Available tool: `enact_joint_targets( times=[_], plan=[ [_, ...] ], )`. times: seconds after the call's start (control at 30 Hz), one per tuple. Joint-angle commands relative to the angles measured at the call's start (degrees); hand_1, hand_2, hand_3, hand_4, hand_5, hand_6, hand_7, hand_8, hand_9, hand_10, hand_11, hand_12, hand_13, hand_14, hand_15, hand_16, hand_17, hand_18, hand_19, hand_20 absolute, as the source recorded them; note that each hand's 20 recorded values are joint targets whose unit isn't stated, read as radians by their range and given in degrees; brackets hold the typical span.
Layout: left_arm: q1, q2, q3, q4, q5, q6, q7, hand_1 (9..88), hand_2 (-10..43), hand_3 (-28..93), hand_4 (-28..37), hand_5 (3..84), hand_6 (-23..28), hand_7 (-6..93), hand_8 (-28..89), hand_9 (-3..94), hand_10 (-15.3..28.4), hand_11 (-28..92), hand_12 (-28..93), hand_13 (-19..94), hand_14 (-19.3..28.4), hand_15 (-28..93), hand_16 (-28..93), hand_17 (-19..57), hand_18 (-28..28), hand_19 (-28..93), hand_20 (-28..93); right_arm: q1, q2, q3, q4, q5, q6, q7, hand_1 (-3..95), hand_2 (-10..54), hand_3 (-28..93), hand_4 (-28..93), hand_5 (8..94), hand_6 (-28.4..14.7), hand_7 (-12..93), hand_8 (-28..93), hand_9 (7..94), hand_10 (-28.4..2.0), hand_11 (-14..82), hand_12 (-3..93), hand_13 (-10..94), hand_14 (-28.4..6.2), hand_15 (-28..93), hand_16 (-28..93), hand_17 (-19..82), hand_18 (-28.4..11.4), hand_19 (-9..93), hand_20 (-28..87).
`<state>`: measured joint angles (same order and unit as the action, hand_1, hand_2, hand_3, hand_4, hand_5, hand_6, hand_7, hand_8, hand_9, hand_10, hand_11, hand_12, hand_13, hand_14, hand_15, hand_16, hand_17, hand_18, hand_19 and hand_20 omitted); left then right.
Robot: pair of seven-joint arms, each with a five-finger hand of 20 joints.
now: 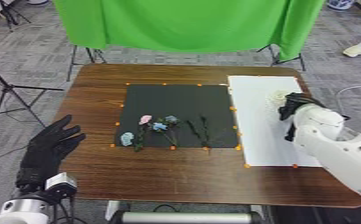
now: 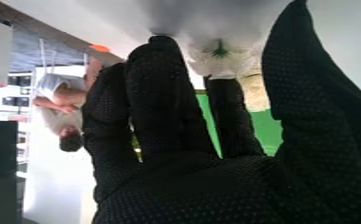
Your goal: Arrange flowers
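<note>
Black mat (image 1: 178,102) on table (image 1: 176,175): pink flower (image 1: 145,119), blue flowers (image 1: 160,126) and green stems (image 1: 205,131) towards its near edge. White sheet (image 1: 256,125) alongside: white flower (image 1: 279,97) near its right edge, at right hand (image 1: 294,106); contact uncertain. Right fingers curled, partly open. Left hand (image 1: 45,152) at table's left edge, fingers spread. Green cloth (image 1: 185,25) beyond far edge.

Head view: you look fwd. & down from above the table (image 1: 159,175). Rt. wrist view: you look v. close past the right hand (image 1: 299,101) to the green cloth (image 1: 185,25) (bkgd. inverted). Both share green cloth, white sheet (image 1: 261,135), pale flowers (image 1: 279,98).
</note>
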<state>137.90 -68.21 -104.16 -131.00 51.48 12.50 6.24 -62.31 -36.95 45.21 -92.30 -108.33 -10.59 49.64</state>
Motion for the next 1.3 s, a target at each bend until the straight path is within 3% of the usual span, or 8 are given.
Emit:
enact_joint_targets(
  times=[0.03, 0.27, 0.5, 0.97, 1.3],
  plan=[
    [0.4, -0.43, 0.26, 0.37, -0.21, -0.26, -0.13, 24.0, 4.8, 81, -21.2, 36.4, 9.8, 14.8, -10, 35.1, 20.5, 30, 10, 26, 26.9, 54, -10, -11.4, 23.5, 57, 3, 0.4, -0.1, -2.3, -0.2, -2.3, 1.8, -1.3, 36.1, -8.6, 91, -28, 47.0, 2.4, 20, -16, 56.4, -16.9, 22.6, 13.3, 65, -10.3, 85, 6, 29, -23.4, 93, 30],
    [0.2, -0.43, 0.38, 0.42, -0.25, -0.24, -0.35, 24.1, 4.8, 81, -21.2, 36.3, 9.8, 14.8, -10, 35.1, 20.4, 30, 10, 26, 26.9, 54, -10, -11.4, 23.6, 57, 3, 1.2, 0.7, -5.6, -0.2, -4.4, 6.1, -2.4, 38.5, -7.6, 87, -28, 58.9, 4.0, 21, -17, 66.7, -13.5, 22.8, 13.6, 69, -9.3, 82, 8, 30, -23.0, 93, 28],
    [0.5, -0.54, 0.27, 0.31, -0.21, -0.18, -0.43, 24.0, 4.8, 81, -21.2, 36.4, 9.8, 14.8, -10, 35.1, 20.4, 30, 10, 26, 27.0, 54, -10, -11.4, 23.5, 57, 3, 1.7, 1.4, -8.6, -0.2, -7.5, 10.1, -3.4, 48.8, -8.7, 77, -28, 81.5, 3.3, 20, -2, 84.7, -9.5, 18.9, 21.0, 75, -6.9, 78, 12, 35, -21.7, 93, 29],
    [0.9, -0.34, -0.21, -0.06, -0.26, 0.17, -0.24, 24.0, 4.8, 81, -21.2, 36.4, 9.8, 14.8, -10, 35.1, 20.4, 30, 10, 26, 27.0, 54, -10, -11.4, 23.6, 57, 3, 5.6, 1.3, -10.3, -6.1, -10.0, 17.4, -5.7, 50.7, -9.3, 78, -28, 85.0, 1.7, 19, 1, 89.2, -9.5, 18.6, 24.6, 78, -5.7, 78, 13, 37, -21.6, 93, 32],
    [0.9, -0.15, -1.13, -0.24, -0.20, 0.08, -0.67, 24.1, 4.9, 81, -21.2, 36.4, 9.9, 14.7, -10, 35.1, 20.5, 30, 10, 26, 26.9, 54, -10, -11.4, 23.6, 57, 3, 6.7, -12.0, -10.8, -9.2, -11.6, 17.1, -11.7, 50.7, -9.5, 79, -28, 85.4, 1.4, 19, 1, 89.5, -9.8, 18.4, 25.2, 78, -5.9, 79, 14, 37, -21.7, 93, 33]
  ],
)
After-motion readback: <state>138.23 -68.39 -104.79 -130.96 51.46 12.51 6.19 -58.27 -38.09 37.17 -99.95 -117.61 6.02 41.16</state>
